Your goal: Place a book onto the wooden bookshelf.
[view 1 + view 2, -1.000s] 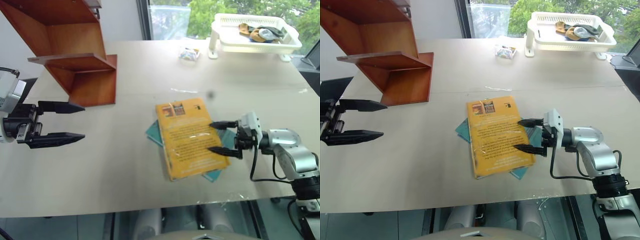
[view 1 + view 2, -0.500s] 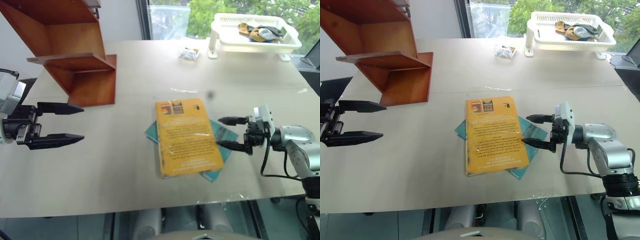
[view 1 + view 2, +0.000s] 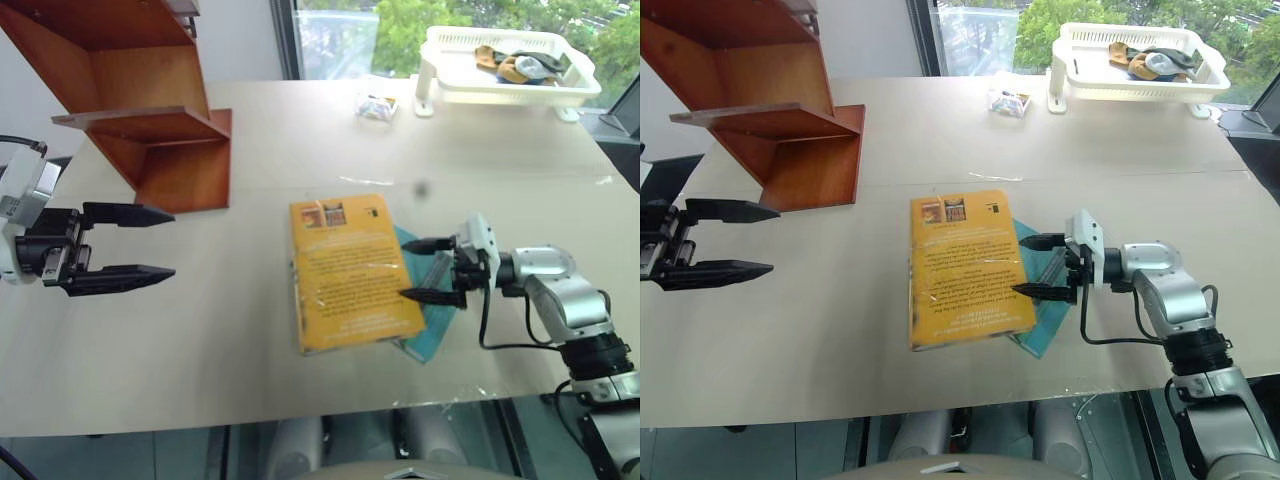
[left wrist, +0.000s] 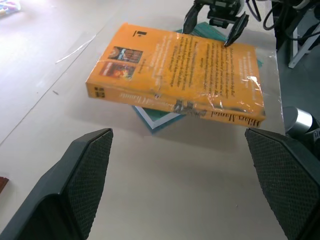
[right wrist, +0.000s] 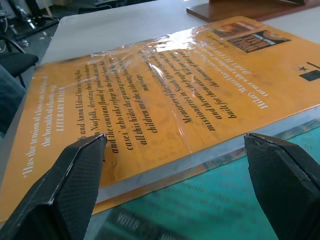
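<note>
The book, yellow-orange with black text, lies flat in the middle of the table, partly on top of a teal book. My right gripper is open and lies level at the book's right edge, its fingers spread along that edge above the teal book. The right wrist view shows the book's cover close up between those fingers. My left gripper hovers open at the left, apart from the book and just in front of the wooden bookshelf.
A white plastic basket holding small items stands at the back right. A small packet lies near it. The table's front edge runs close below the books. Bare tabletop lies between the bookshelf and the books.
The yellow book has slid left and turned straighter, uncovering more of the teal book. My right gripper drew back to the right, then came left again to the book's edge. The left gripper stayed put.
</note>
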`<state>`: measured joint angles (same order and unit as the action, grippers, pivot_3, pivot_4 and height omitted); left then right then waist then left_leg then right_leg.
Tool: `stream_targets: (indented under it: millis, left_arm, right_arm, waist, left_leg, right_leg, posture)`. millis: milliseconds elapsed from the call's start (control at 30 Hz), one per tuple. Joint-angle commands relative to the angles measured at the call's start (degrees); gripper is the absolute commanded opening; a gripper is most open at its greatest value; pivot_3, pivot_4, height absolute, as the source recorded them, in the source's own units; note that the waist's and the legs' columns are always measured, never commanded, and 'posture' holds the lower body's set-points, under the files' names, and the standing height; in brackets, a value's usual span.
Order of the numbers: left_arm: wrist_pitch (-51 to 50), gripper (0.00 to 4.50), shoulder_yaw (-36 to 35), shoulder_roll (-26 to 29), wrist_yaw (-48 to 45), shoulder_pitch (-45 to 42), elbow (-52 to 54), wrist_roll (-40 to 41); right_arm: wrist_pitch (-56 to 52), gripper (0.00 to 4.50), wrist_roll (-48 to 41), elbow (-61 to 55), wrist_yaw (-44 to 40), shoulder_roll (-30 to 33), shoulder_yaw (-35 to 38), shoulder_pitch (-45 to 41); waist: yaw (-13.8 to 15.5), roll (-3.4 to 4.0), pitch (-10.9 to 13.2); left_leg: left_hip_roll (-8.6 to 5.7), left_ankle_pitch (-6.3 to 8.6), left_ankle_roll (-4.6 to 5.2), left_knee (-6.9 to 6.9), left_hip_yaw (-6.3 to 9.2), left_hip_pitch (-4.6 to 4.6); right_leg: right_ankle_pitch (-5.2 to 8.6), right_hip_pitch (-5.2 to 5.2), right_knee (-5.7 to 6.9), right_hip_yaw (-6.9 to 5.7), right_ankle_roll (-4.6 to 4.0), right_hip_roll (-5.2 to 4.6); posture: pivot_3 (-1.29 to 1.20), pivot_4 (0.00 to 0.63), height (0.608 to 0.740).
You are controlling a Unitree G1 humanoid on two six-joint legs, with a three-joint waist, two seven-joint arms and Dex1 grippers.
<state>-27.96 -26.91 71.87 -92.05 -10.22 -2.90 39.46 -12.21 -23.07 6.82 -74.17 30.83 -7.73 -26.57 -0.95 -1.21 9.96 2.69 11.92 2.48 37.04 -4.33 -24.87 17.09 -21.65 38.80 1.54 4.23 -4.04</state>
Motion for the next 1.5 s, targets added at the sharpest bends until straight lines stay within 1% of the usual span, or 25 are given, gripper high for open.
stream_targets:
  millis: [33, 233, 433, 567, 733, 800, 933, 1000, 1100, 1300, 1433, 1500]
  left_arm:
    - [-0.16, 4.46, -2.6, -0.04, 0.14, 0.92, 1.52, 0.17]
    - [-0.92, 4.46, -4.2, -0.66, 0.94, 3.09, 3.16, 0.45]
    - [-3.03, 4.46, -4.39, -2.3, 3.6, 4.18, 4.97, 1.14]
    - [-12.14, 4.46, -6.68, -4.4, 7.15, 5.53, 4.17, 5.87]
    - [-25.08, 4.46, -8.66, -9.64, 14.95, 5.67, 3.13, 13.73]
    - [-29.11, 4.46, -7.81, -11.5, 18.15, 4.53, 2.45, 15.85]
    - [-33.16, 4.46, -4.27, -14.28, 20.25, 4.59, 3.93, 17.64]
    - [-35.69, 4.46, -1.42, -15.62, 20.6, 4.67, 5.03, 18.76]
    - [-37.67, 4.46, 1.55, -17.91, 21.29, 4.25, 5.02, 19.55]
    - [-42.31, 4.46, 7.86, -23.43, 22.34, 1.76, 3.13, 21.39]
    - [-44.32, 4.46, 10.22, -28.71, 25.33, -2.33, -0.96, 21.43]
    - [-44.06, 4.46, 11.99, -30.8, 25.5, -3.33, -4.32, 20.01]
  right_arm:
    - [1.44, 4.5, 0.53, 1.64, -0.75, -0.77, -0.16, -1.33]
    - [1.58, 4.5, 0.99, 2.04, -1.88, -1.64, -1.29, -2.11]
    - [1.93, 4.5, 1.37, 1.51, -1.53, -1.32, -0.52, -2.65]
    - [-0.52, 4.5, -1.18, -4.18, -0.56, 1.07, 2.65, -1.66]
    - [-2.54, 4.5, -3.29, -13.52, -0.49, 7.57, 6.6, 2.69]
    - [-4.8, 4.5, -5.89, -17.72, 0.05, 9.74, 8.95, 4.67]
    - [-11.0, 4.5, -14.05, -25.65, 0.34, 14.4, 15.59, 8.98]
    - [-14.13, 4.5, -18.76, -28.4, 0.76, 16.38, 19.75, 11.0]
    - [-16.99, 4.5, -23.09, -30.23, 1.13, 19.35, 25.63, 13.94]
    - [-21.08, 4.5, -28.48, -29.59, 0.54, 25.15, 36.6, 17.58]
    - [-21.1, 4.5, -28.44, -29.69, 0.85, 27.09, 39.58, 18.8]
    - [-21.03, 4.5, -27.99, -29.92, 0.96, 27.81, 40.59, 19.52]
  waist:
    - [0.0, 0.0, 0.0]
    - [-0.01, 0.0, 0.0]
    - [-0.01, 0.0, 0.0]
    - [0.0, 0.03, 0.03]
    - [0.24, 0.02, 0.03]
    - [0.22, -0.04, 0.01]
    - [0.21, -0.06, 0.0]
    - [0.21, -0.06, 0.0]
    - [0.22, -0.07, -0.01]
    - [0.27, -0.08, -0.02]
    - [0.32, -0.11, -0.04]
    - [0.3, -0.11, -0.04]
  left_leg:
    - [0.0, 0.0, 0.0, 0.0, 0.01, 0.0]
    - [0.02, 0.0, 0.0, 0.0, 0.01, 0.0]
    - [0.02, 0.0, -0.01, 0.0, 0.02, 0.01]
    - [0.03, 0.0, -0.01, 0.01, 0.02, 0.0]
    - [0.05, 0.0, -0.01, 0.01, 0.1, -0.02]
    - [0.04, 0.0, -0.01, 0.03, 0.12, -0.01]
    - [0.03, 0.0, -0.01, 0.06, 0.11, -0.01]
    - [0.03, 0.0, -0.01, 0.06, 0.12, 0.0]
    - [0.04, 0.0, -0.01, 0.05, 0.13, 0.0]
    - [0.01, 0.0, 0.0, 0.05, 0.13, 0.01]
    - [0.01, 0.0, 0.0, 0.07, 0.17, 0.02]
    - [0.01, 0.0, 0.01, 0.09, 0.18, -0.01]
  right_leg:
    - [0.0, 0.0, 0.01, 0.0, 0.0, 0.0]
    - [0.0, 0.0, 0.02, -0.01, 0.0, 0.0]
    - [0.0, 0.0, 0.03, -0.01, 0.0, 0.0]
    - [0.0, -0.01, 0.05, 0.0, 0.0, -0.01]
    - [0.0, 0.0, 0.04, -0.05, 0.01, -0.03]
    - [0.0, 0.02, 0.05, -0.06, 0.01, -0.04]
    - [0.0, 0.05, 0.07, -0.04, 0.01, -0.07]
    - [-0.01, 0.05, 0.06, -0.04, 0.01, -0.07]
    - [-0.01, 0.07, 0.05, -0.03, 0.0, -0.1]
    - [-0.01, 0.08, 0.05, 0.0, -0.01, -0.14]
    - [-0.01, 0.1, 0.05, -0.02, 0.0, -0.12]
    - [-0.01, 0.1, 0.05, -0.02, 0.0, -0.11]
  posture:
    - [0.0, 0.15, 0.74]
    - [0.0, 0.15, 0.74]
    - [0.0, 0.15, 0.74]
    - [0.0, 0.15, 0.74]
    - [0.0, 0.15, 0.74]
    - [0.0, 0.15, 0.74]
    - [0.0, 0.15, 0.74]
    - [0.0, 0.15, 0.74]
    - [0.0, 0.15, 0.74]
    - [0.0, 0.15, 0.74]
    - [0.0, 0.15, 0.74]
    - [0.0, 0.15, 0.74]
